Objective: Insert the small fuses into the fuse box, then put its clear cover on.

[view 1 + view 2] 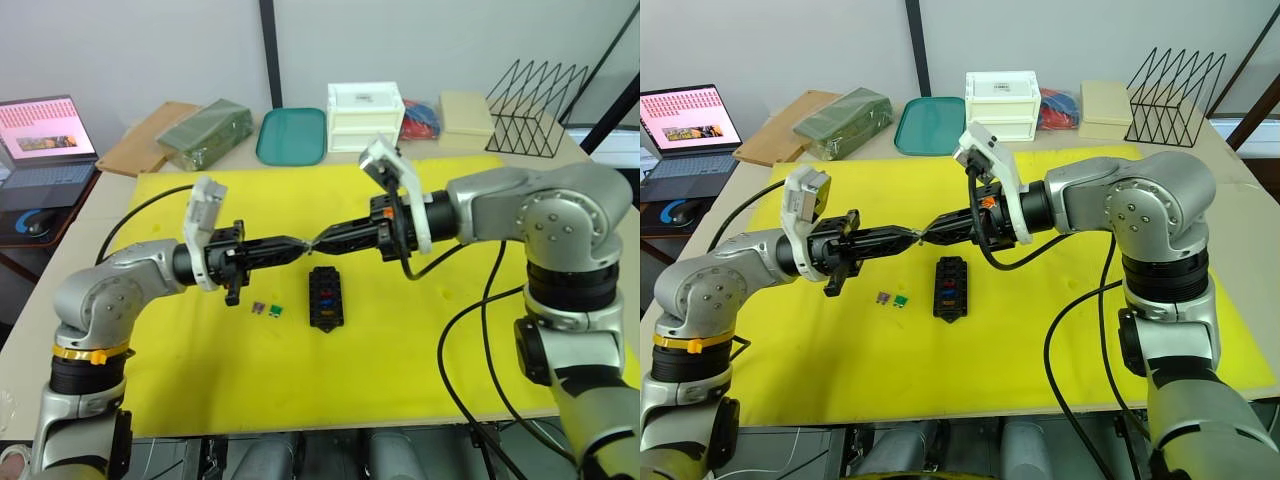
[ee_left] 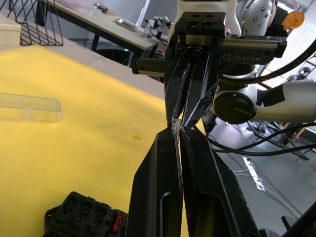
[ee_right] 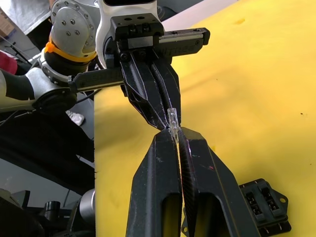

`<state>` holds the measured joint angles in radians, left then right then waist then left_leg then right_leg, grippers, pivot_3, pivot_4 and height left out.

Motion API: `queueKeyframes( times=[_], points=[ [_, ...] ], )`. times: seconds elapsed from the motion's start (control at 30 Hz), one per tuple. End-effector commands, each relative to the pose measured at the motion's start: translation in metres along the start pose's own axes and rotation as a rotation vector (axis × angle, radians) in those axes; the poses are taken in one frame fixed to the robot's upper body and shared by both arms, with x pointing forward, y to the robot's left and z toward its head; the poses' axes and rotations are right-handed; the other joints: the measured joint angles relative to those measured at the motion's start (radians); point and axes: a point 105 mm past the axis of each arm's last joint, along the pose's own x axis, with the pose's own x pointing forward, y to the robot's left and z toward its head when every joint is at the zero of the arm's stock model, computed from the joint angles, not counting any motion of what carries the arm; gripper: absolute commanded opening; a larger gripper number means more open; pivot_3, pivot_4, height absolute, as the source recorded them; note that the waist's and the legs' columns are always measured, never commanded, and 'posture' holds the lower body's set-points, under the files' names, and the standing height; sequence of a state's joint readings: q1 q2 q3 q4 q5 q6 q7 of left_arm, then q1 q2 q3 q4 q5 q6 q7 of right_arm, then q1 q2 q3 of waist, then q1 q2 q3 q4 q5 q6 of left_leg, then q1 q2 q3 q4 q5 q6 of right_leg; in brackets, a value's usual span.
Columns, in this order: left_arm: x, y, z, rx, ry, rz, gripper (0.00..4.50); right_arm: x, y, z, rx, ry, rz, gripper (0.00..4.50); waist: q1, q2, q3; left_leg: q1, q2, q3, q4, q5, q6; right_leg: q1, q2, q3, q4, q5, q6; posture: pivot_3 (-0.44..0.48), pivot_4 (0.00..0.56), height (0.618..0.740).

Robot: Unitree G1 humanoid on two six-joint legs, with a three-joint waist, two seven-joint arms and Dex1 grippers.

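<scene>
Meeting tip to tip above the yellow-matted surface (image 1: 420,330), the left pincer (image 1: 300,243) and right pincer (image 1: 326,237) both pinch one tiny pale translucent blade fuse (image 3: 173,118), which the right wrist view shows poking out between the black tapered fingers. Just below, nearer the robot, lies the black bumpy-edged plastic fuse box (image 1: 325,297), with blue and red fuses seated. Left of it lie a purple fuse (image 1: 259,309) and a green fuse (image 1: 275,311). Only the left wrist view catches the clear rectangular cover (image 2: 29,107) lying on the mat.
</scene>
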<state>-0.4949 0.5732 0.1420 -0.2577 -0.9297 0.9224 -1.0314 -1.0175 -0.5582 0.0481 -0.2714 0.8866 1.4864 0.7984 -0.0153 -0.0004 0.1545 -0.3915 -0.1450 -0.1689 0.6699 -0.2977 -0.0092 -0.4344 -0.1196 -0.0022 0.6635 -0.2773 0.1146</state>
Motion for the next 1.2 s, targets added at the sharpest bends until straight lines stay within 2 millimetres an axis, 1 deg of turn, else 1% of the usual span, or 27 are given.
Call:
queueKeyframes(
  times=[0.03,0.1,0.17,0.27,0.33,0.43,0.5,0.57,0.63,0.8,0.93,1.2],
  points=[
    [0.001,-0.002,0.006,0.035,-0.004,0.002,0.0,0.0,0.008,0.006,-0.057,-0.018,0.025,0.02,0.0,0.0,0.0,0.0,0.0,0.0,0.0,0.0,0.0,0.0,0.0,0.0,0.0,0.0,0.0,0.0,0.15,0.74],
    [0.0,-0.001,0.004,0.024,0.017,0.011,0.0,0.0,0.008,0.007,-0.063,-0.018,0.022,0.02,0.0,0.0,0.0,0.0,0.0,0.0,0.0,0.0,0.0,0.0,0.0,0.0,0.0,0.0,0.0,0.0,0.15,0.74],
    [0.0,0.008,-0.005,0.018,0.089,0.063,0.0,0.0,0.007,0.007,-0.083,-0.007,0.007,0.02,0.0,0.0,0.0,0.0,0.0,0.0,0.0,0.0,0.0,0.0,0.0,0.0,0.0,0.0,0.0,0.0,0.15,0.74],
    [-0.004,0.022,-0.023,0.081,0.215,0.138,0.71,0.001,0.002,0.002,-0.151,0.059,-0.037,0.0,0.001,0.0,0.0,0.0,0.0,0.0,0.0,0.0,0.0,0.0,0.0,0.0,0.0,0.0,0.0,0.0,0.15,0.74],
    [-0.006,0.028,-0.03,0.133,0.263,0.158,1.33,0.002,-0.003,-0.003,-0.198,0.104,-0.063,0.0,0.0,0.0,0.0,0.0,0.0,0.0,-0.001,0.0,0.0,0.0,0.0,0.0,0.0,0.0,0.0,0.0,0.15,0.74],
    [-0.013,0.038,-0.044,0.236,0.351,0.179,2.41,0.007,-0.019,-0.011,-0.324,0.197,-0.132,0.0,0.0,0.0,0.0,0.0,0.0,0.0,-0.001,0.0,0.0,0.0,0.0,0.0,-0.001,0.0,0.0,0.0,0.15,0.74],
    [-0.016,0.042,-0.052,0.289,0.404,0.169,3.12,0.011,-0.028,-0.018,-0.437,0.273,-0.16,0.0,-0.001,0.0,0.0,0.0,0.0,0.001,-0.002,0.0,0.0,-0.001,0.0,0.0,-0.001,0.0,0.0,0.0,0.15,0.74],
    [-0.016,0.043,-0.055,0.316,0.428,0.148,3.88,0.015,-0.031,-0.025,-0.492,0.322,-0.147,0.0,0.0,0.0,0.0,0.0,0.0,0.001,-0.002,0.0,0.0,-0.001,0.0,0.0,-0.001,0.0,0.0,0.0,0.15,0.74],
    [-0.015,0.046,-0.058,0.345,0.446,0.134,4.47,0.018,-0.033,-0.031,-0.528,0.36,-0.135,0.0,0.0,0.0,0.0,0.0,0.0,0.001,-0.002,0.0,0.0,-0.001,0.0,0.0,-0.001,0.0,0.0,0.0,0.15,0.74],
    [-0.015,0.049,-0.067,0.393,0.484,0.101,4.47,0.023,-0.036,-0.04,-0.569,0.417,-0.122,0.0,0.002,0.0,0.0,0.0,0.0,0.001,-0.002,0.0,0.0,-0.001,0.0,0.0,-0.001,0.0,0.0,0.0,0.15,0.74],
    [-0.013,0.047,-0.07,0.398,0.486,0.074,4.47,0.026,-0.034,-0.045,-0.573,0.437,-0.107,0.0,0.001,0.0,0.0,0.0,0.0,0.0,-0.002,0.0,0.0,-0.001,0.0,0.0,-0.001,0.0,0.0,0.0,0.15,0.74],
    [-0.01,0.043,-0.076,0.408,0.494,0.044,4.47,0.029,-0.04,-0.053,-0.577,0.472,-0.126,0.0,0.001,0.0,0.0,0.0,0.0,0.0,-0.002,0.0,0.0,-0.001,0.0,0.0,-0.001,0.0,0.0,0.0,0.15,0.74]
  ],
)
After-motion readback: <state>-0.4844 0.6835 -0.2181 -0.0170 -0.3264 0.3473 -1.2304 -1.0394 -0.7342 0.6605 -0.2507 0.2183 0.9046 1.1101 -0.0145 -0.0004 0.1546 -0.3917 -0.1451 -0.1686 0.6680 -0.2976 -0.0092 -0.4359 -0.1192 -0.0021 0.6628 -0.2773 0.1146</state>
